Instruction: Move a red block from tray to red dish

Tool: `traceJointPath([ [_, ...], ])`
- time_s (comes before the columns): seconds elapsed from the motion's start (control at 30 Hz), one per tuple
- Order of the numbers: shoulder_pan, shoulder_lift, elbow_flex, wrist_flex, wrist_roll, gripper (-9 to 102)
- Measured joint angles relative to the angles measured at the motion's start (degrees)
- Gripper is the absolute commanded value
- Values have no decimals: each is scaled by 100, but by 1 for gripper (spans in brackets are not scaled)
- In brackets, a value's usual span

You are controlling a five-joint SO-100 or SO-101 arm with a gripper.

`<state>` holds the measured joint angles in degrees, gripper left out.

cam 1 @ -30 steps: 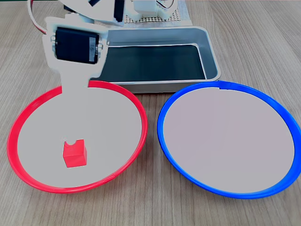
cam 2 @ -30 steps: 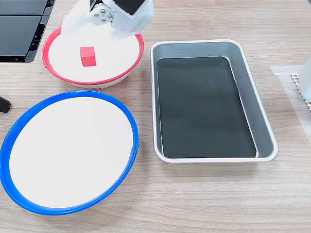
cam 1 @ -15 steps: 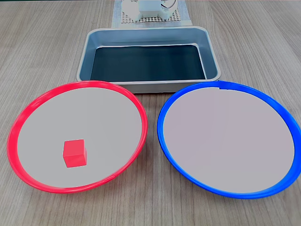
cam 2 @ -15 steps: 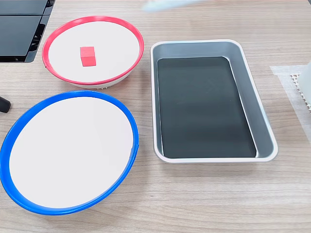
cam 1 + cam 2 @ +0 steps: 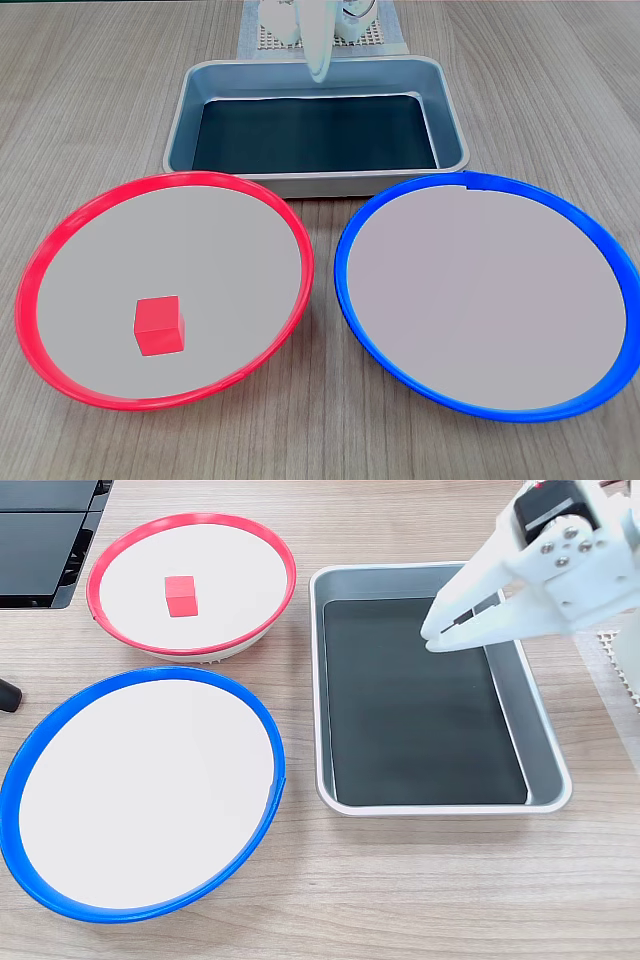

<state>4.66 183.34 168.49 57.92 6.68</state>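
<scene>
Taking the tray as your landmark and working from near to far in the fixed view that looked across the dishes toward it: nearest the camera sat the red dish [image 5: 40, 265] and, to its right, the blue dish [image 5: 350, 300], both on the near side of the tray [image 5: 452, 120]. The red block [image 5: 159, 325] lay flat on the red dish's pale centre, well apart from the tray and clear of the red rim. Judging from that, your delivery was already made and little of the task remained.

Beyond the dishes, the tray's black floor held no block that you could see in either fixed view. Above the tray hung the gripper [image 5: 440, 632], its white fingertips nearly together with just a thin slit between them, clamped on nothing.

The risks from there were small but real, in my judgement. If you had brought the arm down, the fingertips could have struck the tray's floor or caught its raised wall and shoved the light metal tray toward the dishes. A swing back over the red dish could have clipped its rim and tipped it, sending the block sliding or rolling out. Closing on empty air over the tray would only have wasted a cycle, since nothing was there to pick.
</scene>
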Motion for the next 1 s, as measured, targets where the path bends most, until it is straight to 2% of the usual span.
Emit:
traceJointPath([
  [0.27,97,580,413,88,-105,0],
  [0.47,97,589,431,97,-79,2],
  [1.0,97,589,431,97,-79,0],
])
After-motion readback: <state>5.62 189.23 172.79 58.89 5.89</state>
